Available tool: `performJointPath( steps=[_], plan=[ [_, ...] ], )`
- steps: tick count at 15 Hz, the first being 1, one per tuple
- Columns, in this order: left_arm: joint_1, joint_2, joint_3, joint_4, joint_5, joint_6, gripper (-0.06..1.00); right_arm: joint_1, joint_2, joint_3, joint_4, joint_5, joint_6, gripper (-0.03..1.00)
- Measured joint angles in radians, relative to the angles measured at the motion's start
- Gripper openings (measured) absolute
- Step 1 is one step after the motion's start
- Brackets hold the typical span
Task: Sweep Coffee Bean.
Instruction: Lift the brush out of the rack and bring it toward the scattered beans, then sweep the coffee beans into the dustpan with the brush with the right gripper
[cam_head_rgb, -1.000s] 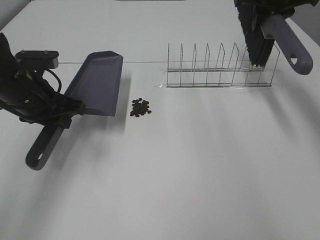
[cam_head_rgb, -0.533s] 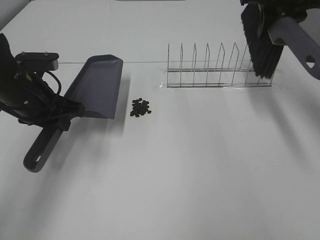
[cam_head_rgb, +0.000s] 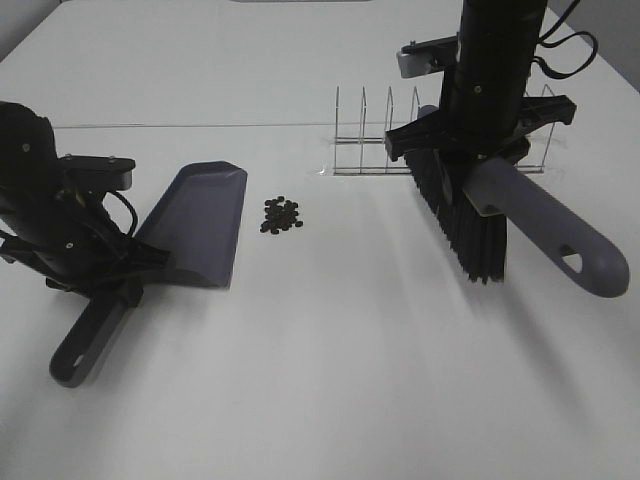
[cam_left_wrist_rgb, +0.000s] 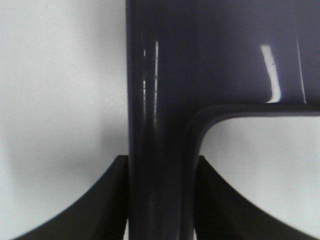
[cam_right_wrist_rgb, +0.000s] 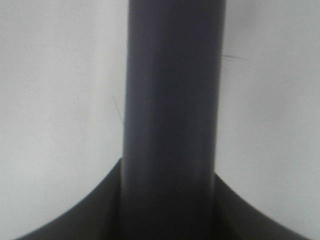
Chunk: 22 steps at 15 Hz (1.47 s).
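Beans sit in one loose heap on the worktop, just beside the dustpan edge; none in the pan. My left claw is clamped on the dustpan handle, pan low at the worktop. My right claw is clamped on the brush handle, bristles down, in front of the rack, well apart from the beans. Tools in hand, but the sweep looks not yet started. Left: bring brush behind the heap, push beans into pan.
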<state>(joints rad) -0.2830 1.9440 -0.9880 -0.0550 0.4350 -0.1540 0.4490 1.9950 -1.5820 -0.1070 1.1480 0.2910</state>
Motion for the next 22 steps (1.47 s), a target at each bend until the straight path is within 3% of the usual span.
performJointPath(
  steps=[7, 13, 16, 20, 22],
  plan=[
    [-0.036, 0.042, -0.008, 0.003, -0.022, -0.004, 0.36, 0.077, 0.128, -0.014, -0.014, -0.046, 0.008, 0.34],
    [-0.036, 0.042, -0.008, -0.001, -0.023, -0.004, 0.36, 0.166, 0.306, -0.268, 0.034, 0.006, -0.028, 0.34],
    [-0.036, 0.042, -0.009, -0.002, -0.023, -0.004, 0.36, 0.222, 0.43, -0.47, 0.089, 0.066, -0.081, 0.34],
    [-0.036, 0.043, -0.01, -0.004, -0.02, -0.004, 0.36, 0.243, 0.493, -0.636, 0.293, 0.071, -0.158, 0.34],
    [-0.036, 0.043, -0.01, -0.004, -0.02, -0.004, 0.36, 0.247, 0.501, -0.707, 0.337, 0.074, -0.166, 0.34]
  ],
)
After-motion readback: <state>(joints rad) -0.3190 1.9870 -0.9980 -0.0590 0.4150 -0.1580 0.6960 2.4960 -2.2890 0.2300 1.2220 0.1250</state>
